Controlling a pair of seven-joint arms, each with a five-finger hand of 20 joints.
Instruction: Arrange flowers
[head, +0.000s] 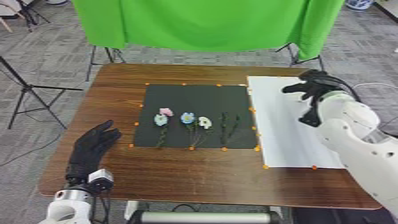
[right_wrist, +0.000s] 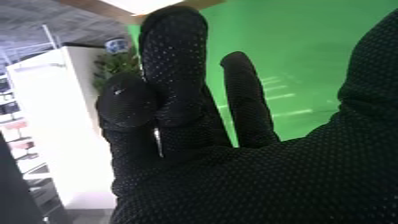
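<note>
The flowers (head: 187, 118) lie on a black sheet (head: 178, 100) near the middle of the table (head: 178, 180). A pink blossom (head: 166, 111) sits just beyond a pale blue one (head: 161, 120) at the left of the group, with a green stem running from there toward the table's near edge. A blue blossom and a white blossom (head: 205, 122) lie side by side in the middle, and slim green stems (head: 234, 126) lie to their right.

A white sheet (head: 289, 135) lies just to the right of the black one. Small orange pieces (head: 266, 167) dot the borders of both sheets.

The right hand (head: 313, 89) is over the far right part of the white sheet, well apart from the flowers. Its fingers are partly open and hold nothing; the right wrist view shows them partly curled (right_wrist: 178, 65).

The left hand (head: 87, 150) is at the left side of the table, apart from the black sheet, its fingers loosely extended, empty, pointing toward the far edge.

Beyond the table hangs a green cloth (head: 209, 25). Black stands (head: 29, 87) rise from the grey floor (head: 53, 55) around it.
</note>
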